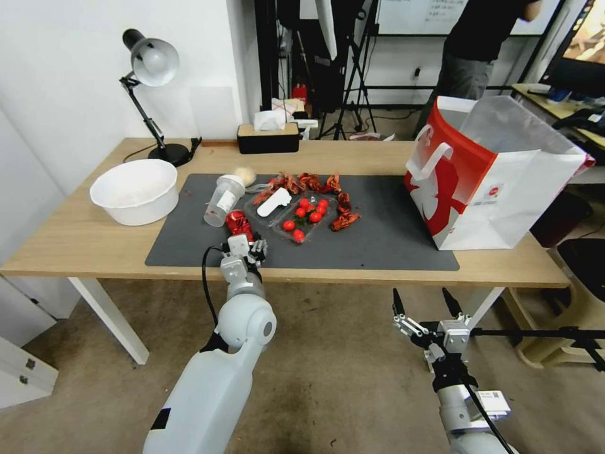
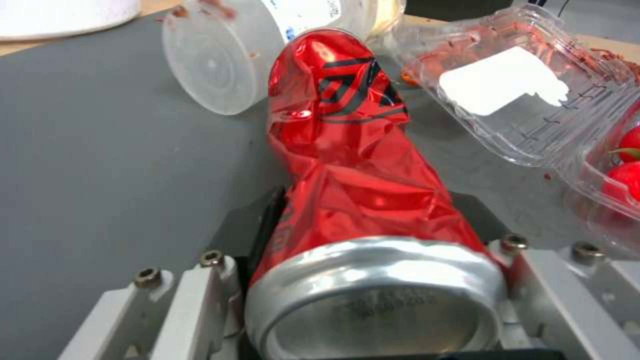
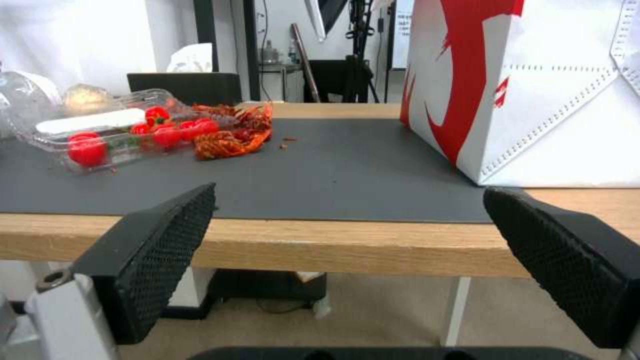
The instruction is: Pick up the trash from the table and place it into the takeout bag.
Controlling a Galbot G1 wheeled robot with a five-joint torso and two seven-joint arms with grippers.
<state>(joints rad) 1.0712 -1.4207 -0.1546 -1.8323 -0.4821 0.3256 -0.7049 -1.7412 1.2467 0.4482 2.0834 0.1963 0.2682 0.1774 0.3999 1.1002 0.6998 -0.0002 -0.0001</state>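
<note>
A crumpled shiny red drink can [image 1: 238, 222] lies on the dark grey mat [image 1: 378, 243] of the table [image 1: 75, 243]. My left gripper [image 1: 247, 243] is shut on the can [image 2: 347, 150], one dark finger against each side of its silver base. A clear plastic cup with a white lid [image 1: 224, 198] lies on its side just beyond the can, and a beige paper ball [image 1: 244, 173] sits behind the cup. The red and white takeout bag [image 1: 485, 170] stands open at the table's right end. My right gripper [image 1: 425, 306] is held open in front of the table's front edge.
A clear clamshell with red tomatoes [image 1: 304, 215] and red crayfish shells [image 1: 315, 183] lie mid-mat. A large white bowl [image 1: 135, 189] sits at the left. A desk lamp [image 1: 151, 63] and a tissue box [image 1: 268, 135] stand at the back.
</note>
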